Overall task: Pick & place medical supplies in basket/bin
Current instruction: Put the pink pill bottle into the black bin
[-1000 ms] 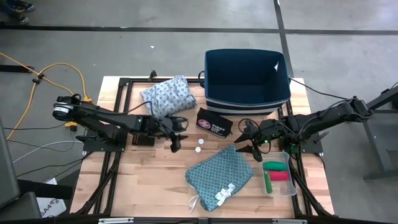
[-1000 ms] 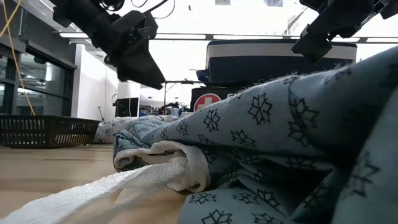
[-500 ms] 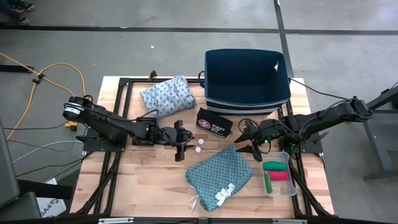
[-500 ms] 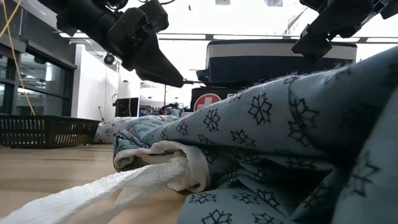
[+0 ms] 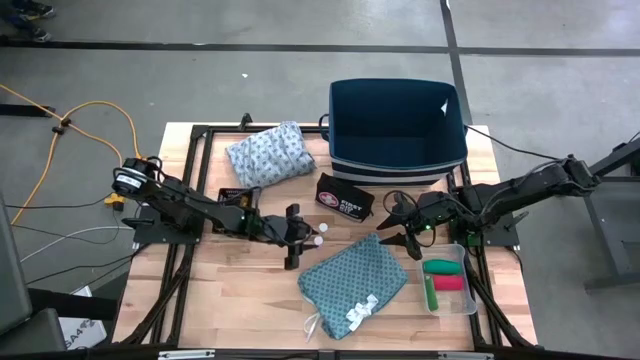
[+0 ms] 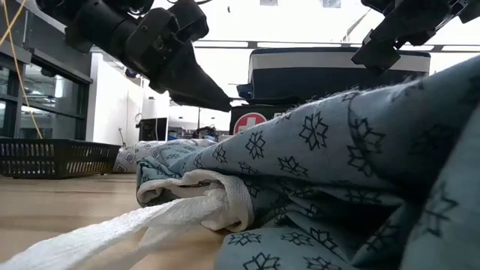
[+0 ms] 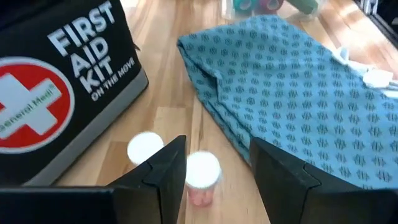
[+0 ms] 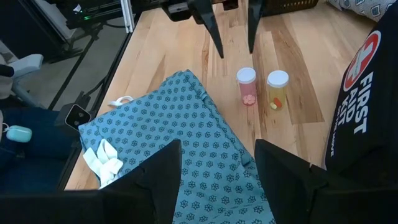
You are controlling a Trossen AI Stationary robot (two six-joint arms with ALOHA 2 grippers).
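Nothing had gone into the bin [image 5: 398,120] as far as I could see: its dark blue inside showed bare from above, so by my reckoning the whole job was left. My left gripper [image 5: 300,243] hung low over the middle of the tabletop [image 5: 250,290] with its jaws apart, still above and short of the pink-filled vial [image 7: 202,177]; the second vial [image 8: 277,89] stood just beside it, toward the first aid kit [image 5: 344,197]. I judged that vial to be my first pick, not yet clasped. My right gripper [image 5: 404,235] waited on the right side, jaws wide and holding nothing, near the far corner of the teal cloth [image 5: 355,277]. That cloth lay folded at the near middle with its white ties [image 5: 357,310] on top. The pale cloth [image 5: 268,155] sat at the far left, just left of the bin. The green roll [image 5: 441,267] and red roll [image 5: 447,284] rested in a clear tray [image 5: 468,299] at the near right. The tabletop was pale wooden planks on a black frame, on a grey concrete floor [image 5: 200,80] crossed by an orange cable [image 5: 90,110]. Across the table, a black basket [image 6: 52,157] and a bright windowed room showed beyond.
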